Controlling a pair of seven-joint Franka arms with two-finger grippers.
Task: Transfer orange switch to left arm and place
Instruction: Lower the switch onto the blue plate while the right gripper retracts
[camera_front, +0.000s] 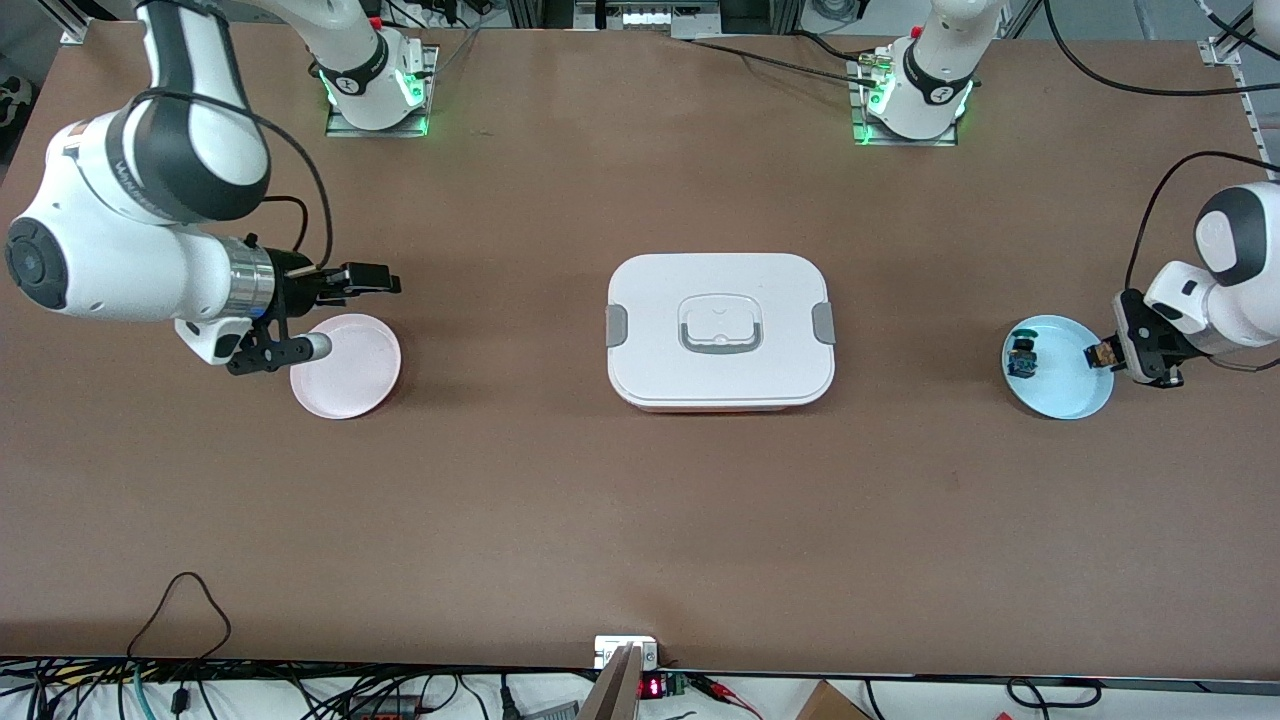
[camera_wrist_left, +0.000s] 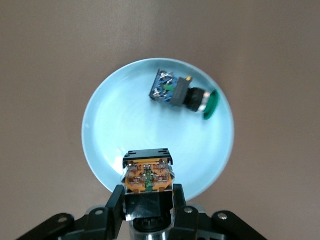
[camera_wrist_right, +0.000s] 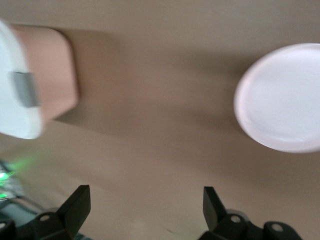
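**Over the blue plate: orange switch clamped by the left gripper**

At the left arm's end of the table, the left gripper (camera_wrist_left: 149, 202) is clamped on the orange switch (camera_wrist_left: 148, 172), holding it just above the blue plate (camera_front: 1070, 395). A blue switch (camera_wrist_left: 180, 92) lies on that plate. The white box (camera_front: 720, 330) sits mid-table. At the right arm's end, the right gripper (camera_front: 375, 278) hangs with fingers spread apart beside a pink plate (camera_front: 346, 366).
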